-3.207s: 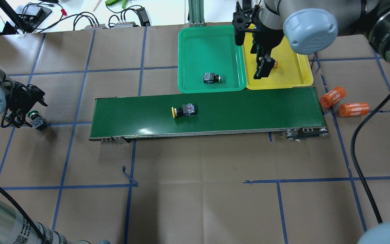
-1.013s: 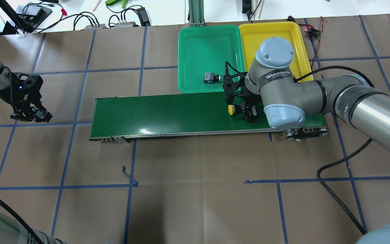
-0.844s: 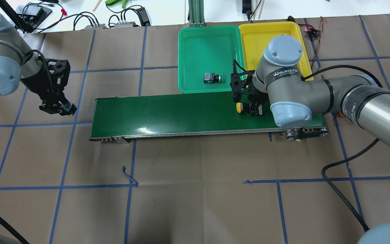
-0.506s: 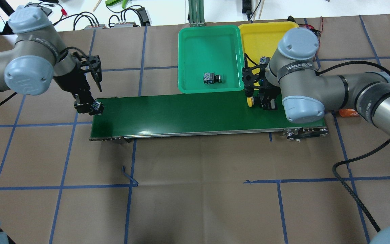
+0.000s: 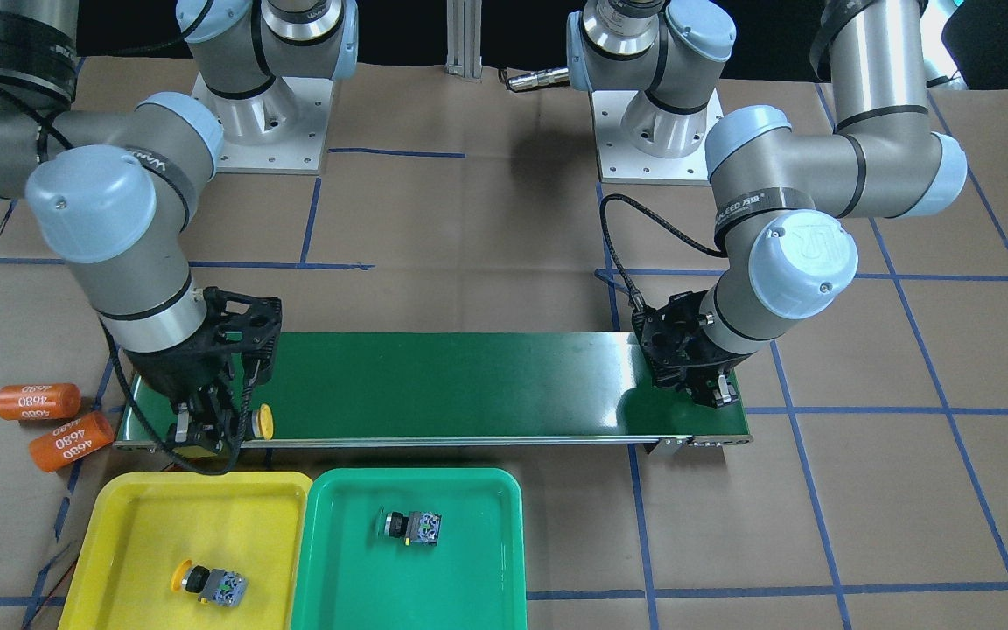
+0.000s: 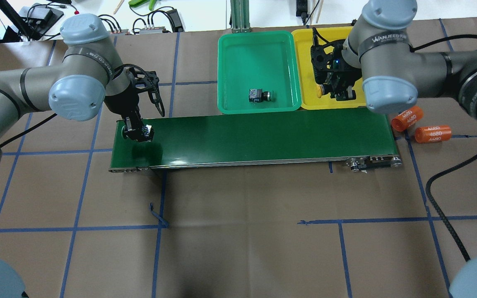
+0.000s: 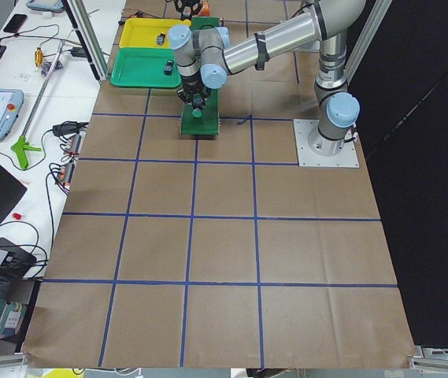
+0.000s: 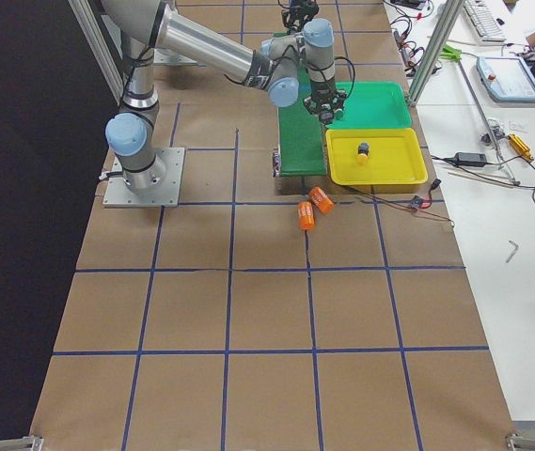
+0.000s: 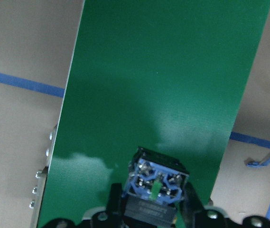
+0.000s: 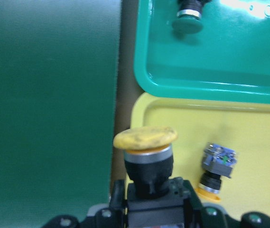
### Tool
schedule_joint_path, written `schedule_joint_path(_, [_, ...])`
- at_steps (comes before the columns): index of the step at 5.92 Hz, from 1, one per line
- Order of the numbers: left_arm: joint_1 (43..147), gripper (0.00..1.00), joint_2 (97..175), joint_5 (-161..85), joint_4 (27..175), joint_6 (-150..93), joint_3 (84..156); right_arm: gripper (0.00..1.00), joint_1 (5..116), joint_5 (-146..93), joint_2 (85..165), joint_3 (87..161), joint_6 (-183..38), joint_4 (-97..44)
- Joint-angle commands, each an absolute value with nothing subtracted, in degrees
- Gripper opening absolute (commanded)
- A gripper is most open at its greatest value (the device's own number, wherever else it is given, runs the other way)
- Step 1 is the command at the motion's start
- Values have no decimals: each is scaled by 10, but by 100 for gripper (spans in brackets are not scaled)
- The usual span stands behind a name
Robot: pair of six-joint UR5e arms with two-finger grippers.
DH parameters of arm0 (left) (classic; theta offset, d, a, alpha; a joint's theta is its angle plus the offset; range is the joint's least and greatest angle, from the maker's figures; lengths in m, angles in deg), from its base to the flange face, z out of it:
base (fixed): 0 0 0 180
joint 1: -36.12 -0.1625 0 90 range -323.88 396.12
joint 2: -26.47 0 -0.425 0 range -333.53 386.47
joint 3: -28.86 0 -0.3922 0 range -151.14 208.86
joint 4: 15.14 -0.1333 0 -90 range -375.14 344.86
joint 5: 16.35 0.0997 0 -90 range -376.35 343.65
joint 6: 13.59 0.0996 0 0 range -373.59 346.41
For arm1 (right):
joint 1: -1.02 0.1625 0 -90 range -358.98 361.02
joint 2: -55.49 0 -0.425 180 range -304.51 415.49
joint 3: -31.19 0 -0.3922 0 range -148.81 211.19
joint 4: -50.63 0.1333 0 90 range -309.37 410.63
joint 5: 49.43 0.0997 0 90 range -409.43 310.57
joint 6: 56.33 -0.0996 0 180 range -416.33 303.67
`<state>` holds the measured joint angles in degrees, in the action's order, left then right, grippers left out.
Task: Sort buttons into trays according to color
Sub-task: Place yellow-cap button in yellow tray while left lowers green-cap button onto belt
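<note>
- Yellow-capped button: clenched in right fingers, held above the yellow tray corner beside the belt.
- Second yellow-capped button lies in that tray; green-capped button lies in green tray.
- Left fingers grasp fourth button over the belt's end.

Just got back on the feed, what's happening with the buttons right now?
The right gripper holds a yellow-capped button above the yellow tray's belt-side edge, not yet released. The left gripper holds the fourth button, cap hidden, over the conveyor belt's end on the robot's left. A second yellow button already lies in that tray, and a green button in the green tray.
</note>
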<state>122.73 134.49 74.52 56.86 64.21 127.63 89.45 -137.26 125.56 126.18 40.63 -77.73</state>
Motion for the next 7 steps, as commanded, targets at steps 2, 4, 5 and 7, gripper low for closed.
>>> schedule_joint_path(2, [1234, 98, 1334, 741, 575, 561, 1278, 17, 865, -1368, 1120, 1141, 436, -765])
schedule_joint_path(4, [1237, 99, 1283, 740, 658, 322, 1259, 99, 864, -1368, 1110, 1163, 432, -765])
schedule_joint_path(5, [1237, 98, 1257, 716, 677, 243, 1257, 100, 864, -1372, 1120, 1155, 430, -760])
schedule_joint_path(7, [1244, 98, 1225, 669, 725, 121, 1220, 100, 866, -1372, 1197, 1156, 414, -669])
